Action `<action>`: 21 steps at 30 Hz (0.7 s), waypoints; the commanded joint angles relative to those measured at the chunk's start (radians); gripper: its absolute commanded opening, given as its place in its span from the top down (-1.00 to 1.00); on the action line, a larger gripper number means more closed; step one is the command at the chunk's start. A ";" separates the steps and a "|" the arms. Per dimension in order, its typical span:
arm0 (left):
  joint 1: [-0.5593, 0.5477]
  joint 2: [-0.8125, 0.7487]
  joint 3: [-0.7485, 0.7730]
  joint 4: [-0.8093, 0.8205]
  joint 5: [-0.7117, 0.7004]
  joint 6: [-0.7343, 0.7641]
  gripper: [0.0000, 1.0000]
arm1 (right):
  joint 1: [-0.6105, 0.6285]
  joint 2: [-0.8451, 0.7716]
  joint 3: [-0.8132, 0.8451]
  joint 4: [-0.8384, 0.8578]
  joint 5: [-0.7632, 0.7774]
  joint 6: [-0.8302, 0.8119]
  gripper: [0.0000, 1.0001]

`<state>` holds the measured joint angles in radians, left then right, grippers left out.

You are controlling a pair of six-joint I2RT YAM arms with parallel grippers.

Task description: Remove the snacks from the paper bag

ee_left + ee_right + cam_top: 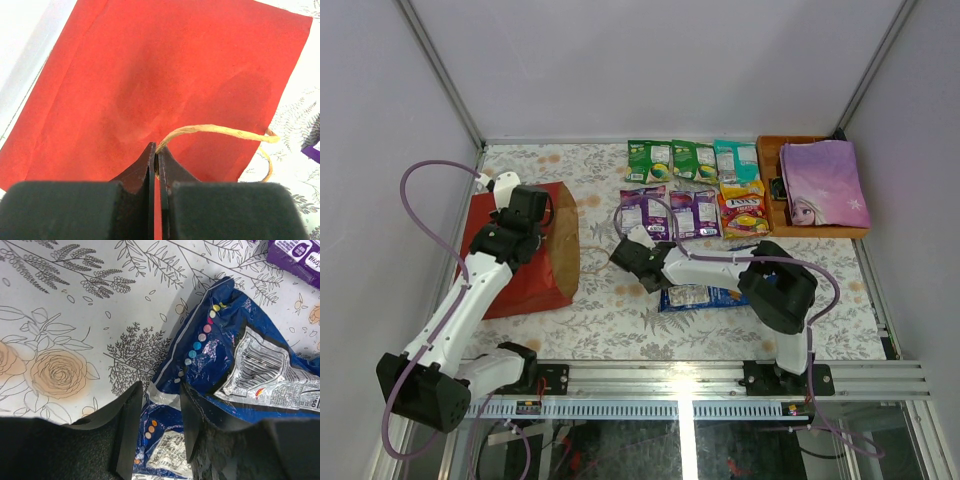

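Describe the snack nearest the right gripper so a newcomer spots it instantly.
On the floral table, nearer the arms than the rows of small packets, a blue bag lies, its edge between the fingers of the right gripper. It alone is blue and larger than the rest.

White links (470, 290), black joints (520, 215), a purple cable (420, 170) along each arm (thin, looping); black wedge-shaped tool fingers (140, 172).
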<state>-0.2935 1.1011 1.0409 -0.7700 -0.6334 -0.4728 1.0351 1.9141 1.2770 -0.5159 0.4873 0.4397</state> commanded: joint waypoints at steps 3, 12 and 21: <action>0.007 0.008 -0.010 0.049 0.004 0.015 1.00 | -0.052 0.046 -0.058 0.069 -0.078 0.043 0.15; 0.006 0.020 -0.007 0.049 0.009 0.017 1.00 | -0.119 -0.010 -0.161 0.103 -0.068 0.066 0.96; 0.006 0.018 -0.007 0.048 0.007 0.017 1.00 | -0.155 -0.298 -0.256 0.134 -0.016 0.027 1.00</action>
<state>-0.2935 1.1179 1.0409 -0.7635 -0.6266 -0.4721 0.8948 1.7851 1.0725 -0.3470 0.4511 0.4820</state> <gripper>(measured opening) 0.008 0.027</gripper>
